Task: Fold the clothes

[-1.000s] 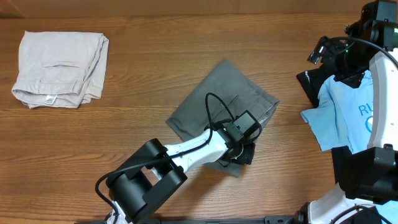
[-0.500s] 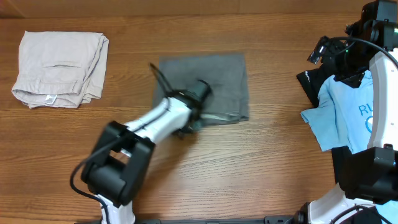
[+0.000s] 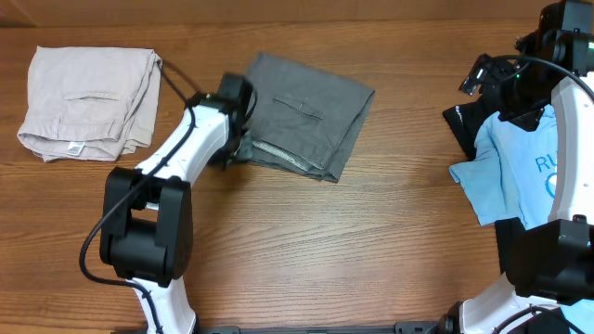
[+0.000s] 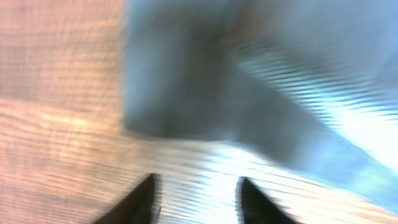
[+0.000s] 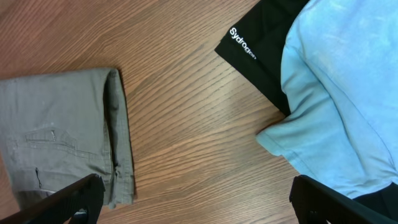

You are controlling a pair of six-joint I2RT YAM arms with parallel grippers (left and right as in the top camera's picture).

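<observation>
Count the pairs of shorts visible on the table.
2. The grey shorts lie folded near the centre; the beige shorts lie folded at the far left. The clothing pile at the right edge could hide more.

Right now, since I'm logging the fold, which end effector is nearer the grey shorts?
Left. The left end effector sits at the grey shorts' left edge, open. The right end effector is far off to the right, beside the blue T-shirt.
</observation>
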